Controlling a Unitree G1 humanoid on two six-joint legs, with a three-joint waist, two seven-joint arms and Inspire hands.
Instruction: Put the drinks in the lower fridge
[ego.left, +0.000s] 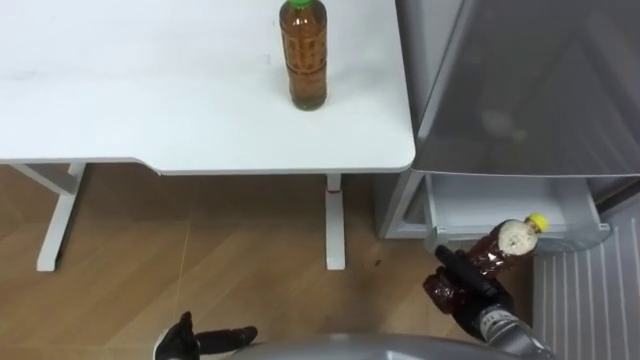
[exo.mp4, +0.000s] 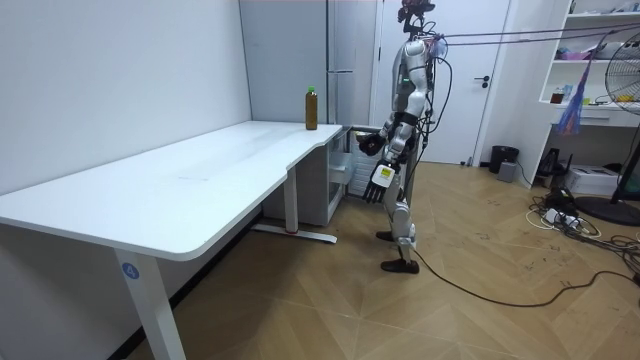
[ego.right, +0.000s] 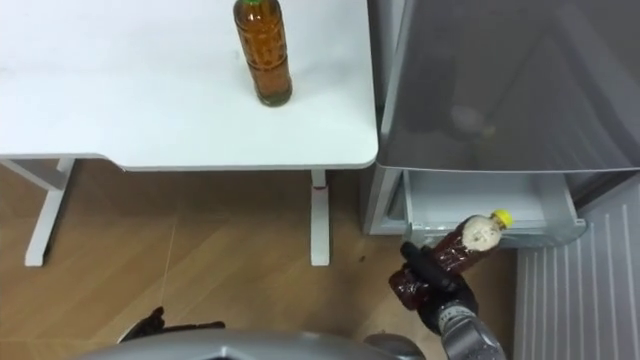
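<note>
A brown tea bottle with a green cap (ego.left: 303, 55) stands upright near the white table's (ego.left: 150, 110) right edge. My right hand (ego.left: 462, 285) is shut on a second brown bottle with a yellow cap (ego.left: 505, 248), tilted with its cap toward the fridge. It hangs just in front of the open white lower fridge drawer (ego.left: 500, 212). In the room view I stand at the table's far end, facing the fridge (exo.mp4: 345, 60), the held bottle (exo.mp4: 368, 143) at hip height. My left hand (ego.left: 205, 340) hangs low at my side, fingers relaxed and holding nothing.
The grey upper fridge door (ego.left: 530, 80) overhangs the drawer. A ribbed white panel (ego.left: 590, 300) stands to the drawer's right. The table's legs (ego.left: 335, 225) stand left of the fridge on the wood floor. A fan (exo.mp4: 625, 100), shelves and cables lie behind me.
</note>
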